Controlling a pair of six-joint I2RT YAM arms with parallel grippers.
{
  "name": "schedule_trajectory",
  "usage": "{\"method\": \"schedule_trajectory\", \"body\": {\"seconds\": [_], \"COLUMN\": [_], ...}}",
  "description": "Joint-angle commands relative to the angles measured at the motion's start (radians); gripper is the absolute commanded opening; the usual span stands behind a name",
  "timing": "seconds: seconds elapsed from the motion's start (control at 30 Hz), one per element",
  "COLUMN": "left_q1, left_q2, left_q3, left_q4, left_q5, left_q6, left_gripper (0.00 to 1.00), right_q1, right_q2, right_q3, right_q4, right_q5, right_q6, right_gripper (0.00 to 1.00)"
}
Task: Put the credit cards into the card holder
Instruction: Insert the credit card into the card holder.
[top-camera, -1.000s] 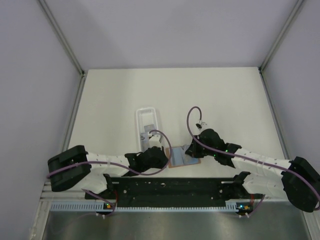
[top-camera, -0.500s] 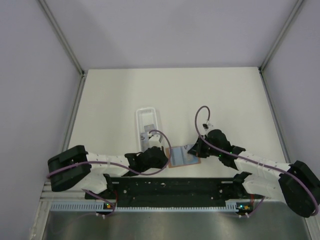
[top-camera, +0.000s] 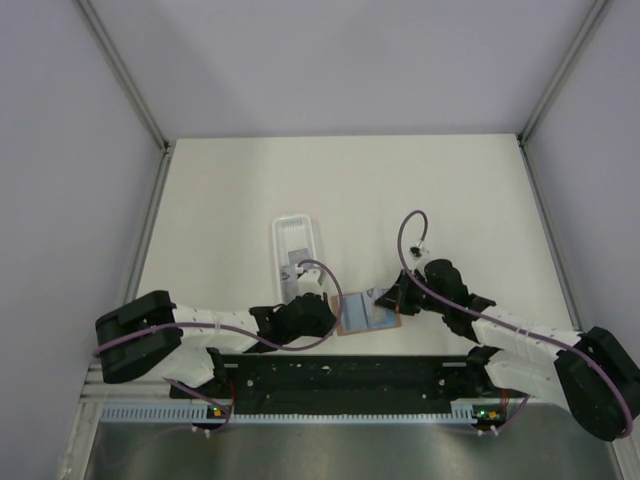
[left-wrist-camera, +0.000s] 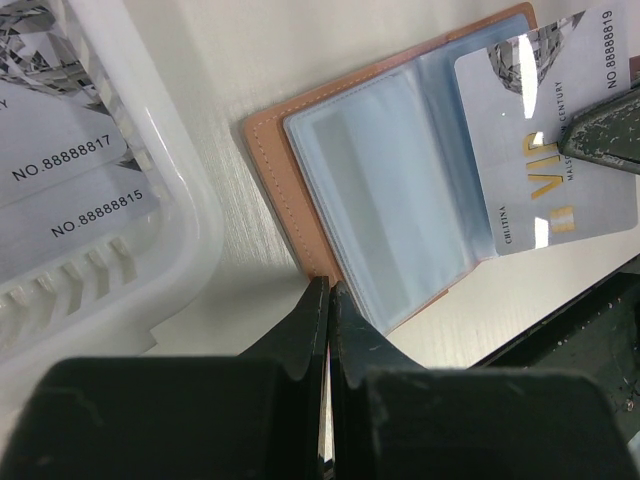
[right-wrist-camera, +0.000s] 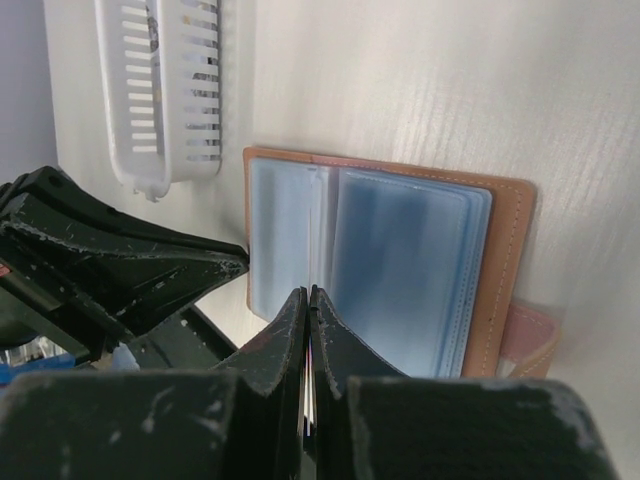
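Note:
The card holder lies open on the table, orange-brown outside with pale blue sleeves, and also shows in the top view and the right wrist view. My left gripper is shut, its tips resting at the holder's near brown edge. My right gripper is shut on a silvery credit card, which lies over the holder's right-hand sleeves. In the right wrist view this card shows only edge-on between the fingers. More credit cards lie in the white tray.
A long white slotted tray stands just left of and behind the holder, close to my left gripper. The black base rail runs right in front of the holder. Walls enclose the table on three sides.
My right wrist has turned a little, with the card still over the holder. The left arm and the holder have stayed put.

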Motion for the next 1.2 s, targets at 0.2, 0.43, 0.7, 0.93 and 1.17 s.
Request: {"method": "schedule_trajectory", "body": {"seconds": [0.2,0.43,0.7,0.93,1.17], "left_q1": [0.002,0.002,0.002,0.002,0.002], "left_q2": [-0.006,-0.007,-0.003,-0.004,0.003], "left_q3": [-0.013,-0.009,-0.007,-0.004,-0.003], "left_q4": [-0.001,-0.003,-0.001,-0.001,0.000], "left_q5": [-0.015,-0.017,-0.015,-0.015,-0.017], "left_q6": [-0.004,-0.001,0.001,0.003,0.001], "left_gripper": [0.00,0.00,0.00,0.00,0.00], "right_q1": [-0.012,-0.012,-0.012,-0.012,-0.012], "right_q2": [0.060,0.097,0.131,0.175,0.200], "right_q3": [0.003,0.005,0.005,0.008,0.011], "right_q4": [0.127,0.121,0.133,0.175,0.201], "right_q5": [-0.060,-0.044,-0.045,-0.064,-0.076], "right_q6": [0.012,0.012,0.009,0.014,0.018], "right_gripper": [0.00,0.00,0.00,0.00,0.00]}}
